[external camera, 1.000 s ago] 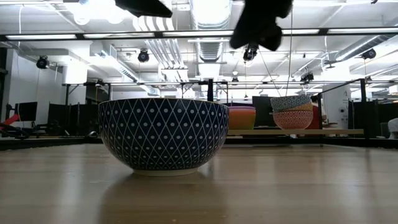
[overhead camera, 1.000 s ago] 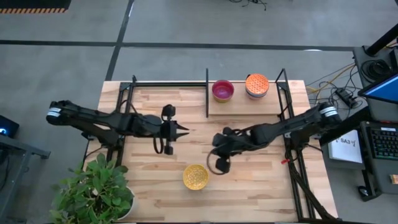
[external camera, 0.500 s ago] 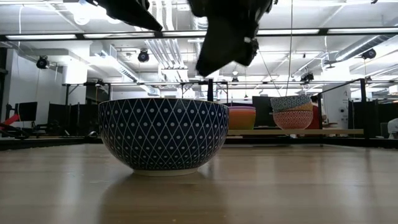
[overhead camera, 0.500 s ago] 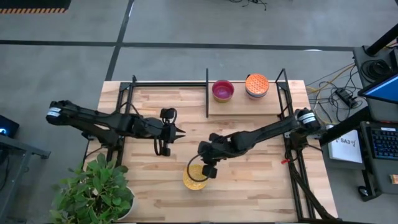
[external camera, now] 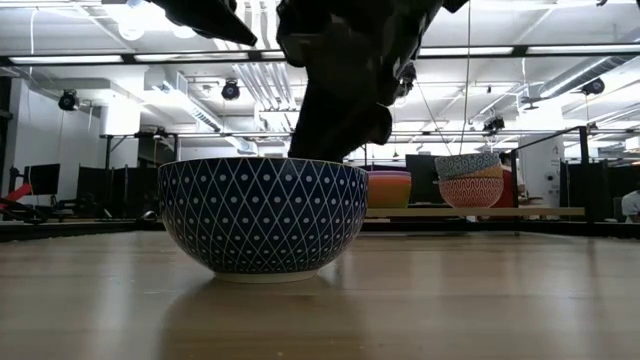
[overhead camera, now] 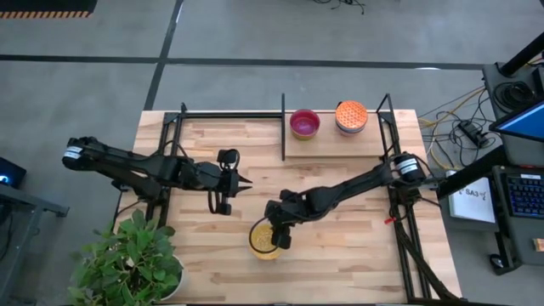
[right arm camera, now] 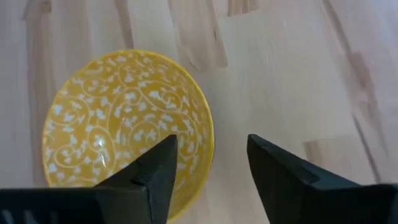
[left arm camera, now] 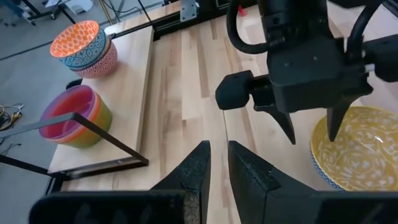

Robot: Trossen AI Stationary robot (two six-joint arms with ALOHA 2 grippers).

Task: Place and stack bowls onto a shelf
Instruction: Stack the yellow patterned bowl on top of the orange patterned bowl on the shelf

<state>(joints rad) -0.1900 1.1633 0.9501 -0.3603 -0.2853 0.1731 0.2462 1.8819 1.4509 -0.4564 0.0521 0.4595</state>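
Observation:
A bowl [overhead camera: 265, 240], yellow-patterned inside and blue-and-white outside [external camera: 263, 215], rests on its base on the table near the front middle. My right gripper [right arm camera: 210, 142] hangs open just above its rim, one finger over the inside and one outside; I see no touch. My left gripper [left arm camera: 219, 155] hovers left of the middle, fingers almost together, with nothing between them. On the shelf [overhead camera: 327, 146] at the far edge stand a purple-topped stack [overhead camera: 304, 123] and an orange-patterned-topped stack [overhead camera: 351, 115].
A potted plant [overhead camera: 127, 263] fills the near left corner. Black frame posts [overhead camera: 283, 127] stand beside the shelf and along both table sides. Bare wood lies between the bowl and the shelf [left arm camera: 124, 106].
My right gripper has moved toward the table's left and near edges and come down over the patterned bowl, and its fingers have opened. The bowl has stayed where it was.

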